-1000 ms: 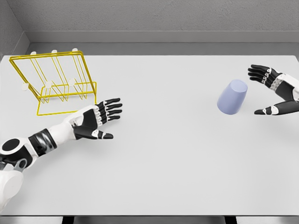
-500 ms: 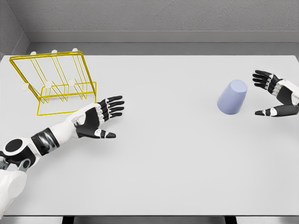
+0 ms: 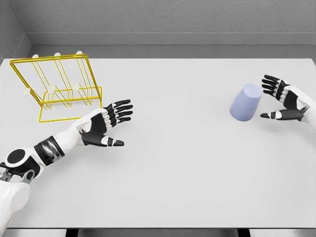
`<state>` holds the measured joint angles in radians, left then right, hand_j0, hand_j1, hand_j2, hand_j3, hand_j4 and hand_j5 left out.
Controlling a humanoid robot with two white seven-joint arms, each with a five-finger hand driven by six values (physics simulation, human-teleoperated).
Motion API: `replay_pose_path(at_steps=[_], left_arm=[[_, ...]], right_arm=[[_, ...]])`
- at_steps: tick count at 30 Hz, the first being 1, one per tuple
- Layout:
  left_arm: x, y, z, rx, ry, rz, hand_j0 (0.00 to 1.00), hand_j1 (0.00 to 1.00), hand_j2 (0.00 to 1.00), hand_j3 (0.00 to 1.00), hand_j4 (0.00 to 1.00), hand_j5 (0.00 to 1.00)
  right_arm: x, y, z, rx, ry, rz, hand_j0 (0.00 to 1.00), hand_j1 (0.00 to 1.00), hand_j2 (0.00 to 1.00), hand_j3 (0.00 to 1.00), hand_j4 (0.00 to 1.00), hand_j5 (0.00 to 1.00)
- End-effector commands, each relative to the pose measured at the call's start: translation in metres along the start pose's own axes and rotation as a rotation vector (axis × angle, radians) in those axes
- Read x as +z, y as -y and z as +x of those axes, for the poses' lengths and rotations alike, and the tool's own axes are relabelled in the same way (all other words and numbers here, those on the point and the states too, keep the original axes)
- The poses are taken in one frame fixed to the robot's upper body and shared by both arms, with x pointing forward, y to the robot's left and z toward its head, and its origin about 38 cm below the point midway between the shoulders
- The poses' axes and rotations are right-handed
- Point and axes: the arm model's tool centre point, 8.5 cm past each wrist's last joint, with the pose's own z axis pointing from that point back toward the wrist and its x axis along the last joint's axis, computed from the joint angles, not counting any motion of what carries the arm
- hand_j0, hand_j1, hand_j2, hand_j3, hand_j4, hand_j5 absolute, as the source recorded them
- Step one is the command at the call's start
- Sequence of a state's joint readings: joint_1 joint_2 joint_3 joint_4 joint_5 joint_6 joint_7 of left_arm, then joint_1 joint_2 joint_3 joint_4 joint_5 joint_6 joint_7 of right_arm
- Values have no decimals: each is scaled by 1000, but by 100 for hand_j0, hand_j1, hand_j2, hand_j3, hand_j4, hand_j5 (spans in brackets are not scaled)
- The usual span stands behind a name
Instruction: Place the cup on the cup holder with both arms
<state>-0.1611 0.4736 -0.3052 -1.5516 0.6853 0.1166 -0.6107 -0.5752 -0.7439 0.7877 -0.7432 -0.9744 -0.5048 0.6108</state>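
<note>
**Colours on the table**

The cup (image 3: 245,102) on the right is a plain pale lavender-blue with no pattern. The wire rack (image 3: 59,86) at the far left is bright yellow, with small white tips on its prongs. The table (image 3: 182,163) is a flat, even light grey. The wall (image 3: 168,17) behind it is a darker, speckled grey. The left hand (image 3: 102,128) and the right hand (image 3: 285,101) are both patched in black and white, with black fingers. The left arm (image 3: 44,150) is white with black bands at the joints.
</note>
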Motion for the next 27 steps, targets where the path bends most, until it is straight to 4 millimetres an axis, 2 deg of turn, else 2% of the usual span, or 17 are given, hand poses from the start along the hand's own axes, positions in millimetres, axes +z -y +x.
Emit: replay_pose_path(at_steps=[1, 5, 27], left_arm=[[0, 0, 1, 5, 4, -1, 100, 100, 100, 100, 100, 100], [0, 1, 0, 6, 5, -3, 100, 100, 100, 100, 100, 100], [-1, 0, -1, 11, 7, 1, 100, 100, 100, 100, 100, 100]], right_arm=[[-2, -3, -6, -21, -7, -9, 100, 100, 100, 100, 100, 100], [-14, -14, -6, -38, 12, 8, 100, 100, 100, 100, 100, 100], [-25, -29, -11, -38, -15, 55, 100, 100, 100, 100, 100, 100]])
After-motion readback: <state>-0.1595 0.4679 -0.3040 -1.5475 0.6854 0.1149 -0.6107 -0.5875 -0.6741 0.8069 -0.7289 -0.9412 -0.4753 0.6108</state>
